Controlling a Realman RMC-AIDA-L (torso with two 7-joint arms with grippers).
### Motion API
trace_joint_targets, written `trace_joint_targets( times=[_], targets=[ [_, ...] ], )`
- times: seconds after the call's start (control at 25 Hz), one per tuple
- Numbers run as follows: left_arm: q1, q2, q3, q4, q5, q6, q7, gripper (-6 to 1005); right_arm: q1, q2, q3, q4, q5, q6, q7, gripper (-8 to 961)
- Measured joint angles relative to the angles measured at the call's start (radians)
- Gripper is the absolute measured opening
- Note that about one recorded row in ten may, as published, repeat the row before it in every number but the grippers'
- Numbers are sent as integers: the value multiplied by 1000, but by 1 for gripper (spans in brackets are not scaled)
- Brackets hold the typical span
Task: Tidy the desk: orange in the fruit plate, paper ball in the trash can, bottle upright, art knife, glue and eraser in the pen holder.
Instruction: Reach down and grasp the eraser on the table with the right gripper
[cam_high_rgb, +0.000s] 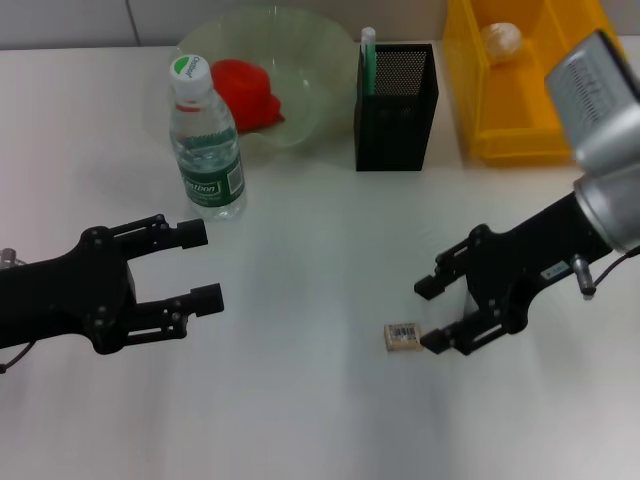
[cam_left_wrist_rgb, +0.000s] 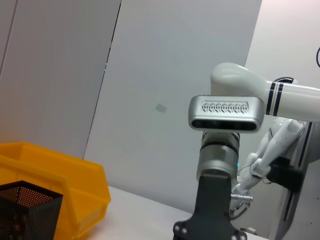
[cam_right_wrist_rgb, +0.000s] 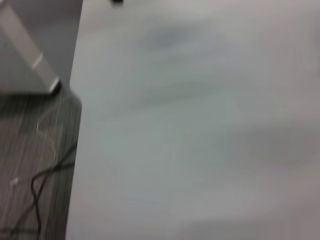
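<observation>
White desk (cam_high_rgb: 300, 400): right gripper (cam_high_rgb: 430, 315), fingers apart, sits just right of the eraser (cam_high_rgb: 404, 336), not touching it yet, so center over it before closing.

Little text reads clearly; bottle (cam_high_rgb: 207, 140) label partly legible.

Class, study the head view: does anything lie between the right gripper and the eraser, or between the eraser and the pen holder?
Nothing visible does. The right gripper, open, sits right beside the eraser, still above the table. Only bare table lies between the eraser and the pen holder.
</observation>
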Motion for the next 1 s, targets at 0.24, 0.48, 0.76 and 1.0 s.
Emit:
trace_joint_targets(
  times=[0.24,0.48,0.76,1.0],
  targets=[
    [0,-4,-1,0,0,-4,-1,786,-1,0,-145,5,12,78,-3,651],
    [0,-7,-2,-2,0,-7,-1,786,0,2,-238,15,47,140,-16,634],
    [2,-11,-2,-2,-3,-8,-1,786,-1,3,-328,18,69,218,-25,568],
    [6,-11,-2,-2,-6,-8,-1,786,-1,4,-367,18,72,262,-26,510]
  ],
)
